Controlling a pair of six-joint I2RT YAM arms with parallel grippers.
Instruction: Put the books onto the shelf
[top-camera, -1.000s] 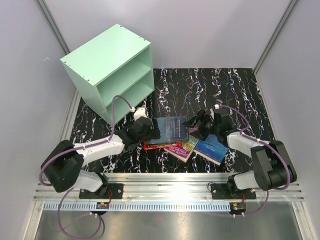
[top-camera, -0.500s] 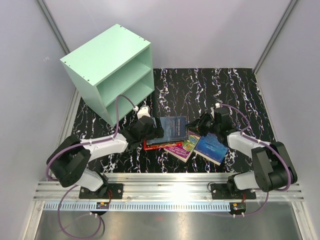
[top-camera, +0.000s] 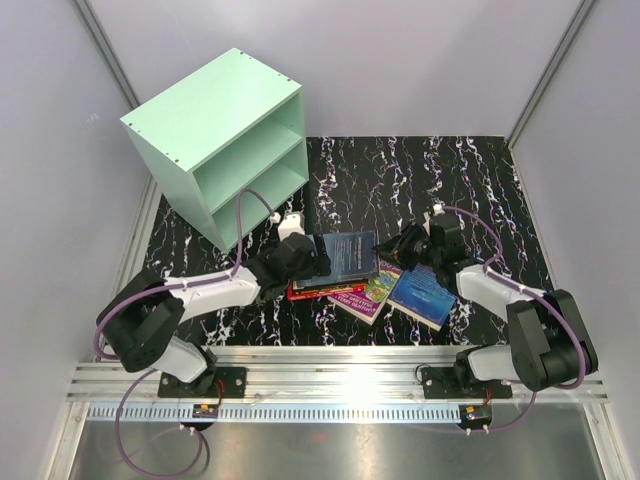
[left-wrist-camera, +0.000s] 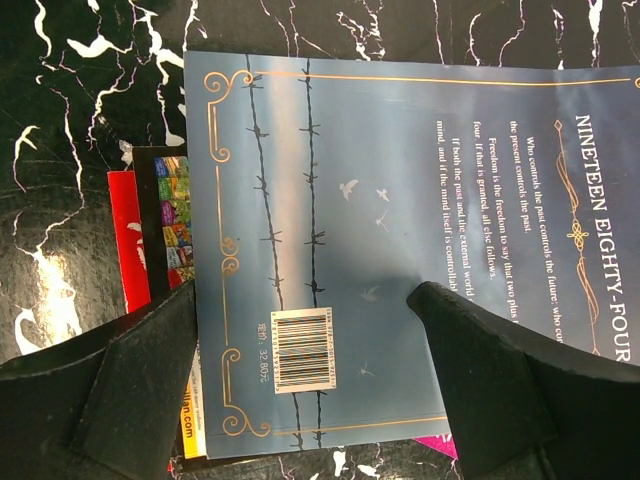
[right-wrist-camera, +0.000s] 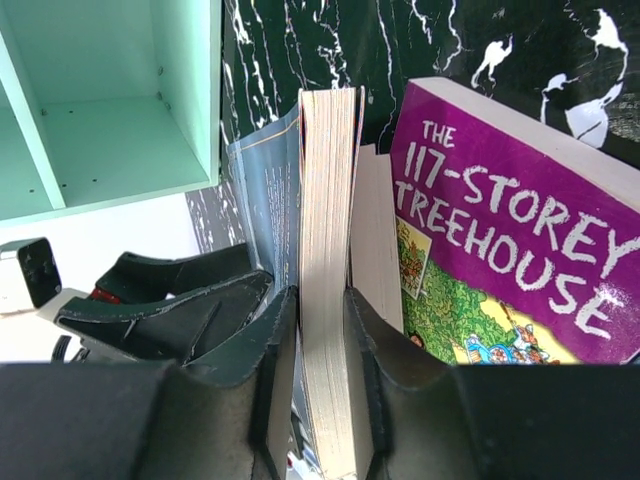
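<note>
At table (top-camera: 480, 170) centre, extended right gripper (top-camera: 391, 249) pinches navy book (top-camera: 348, 257) (left gripper (top-camera: 310, 262) gapes wide).

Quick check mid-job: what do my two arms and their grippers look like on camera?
The left arm and right arm match: white tubular links between bulky black joints. A purple cable loops beside each, the left cable and the right cable. The left gripper and right gripper are matte black, with thick, blunt, wedge-shaped fingers.
</note>
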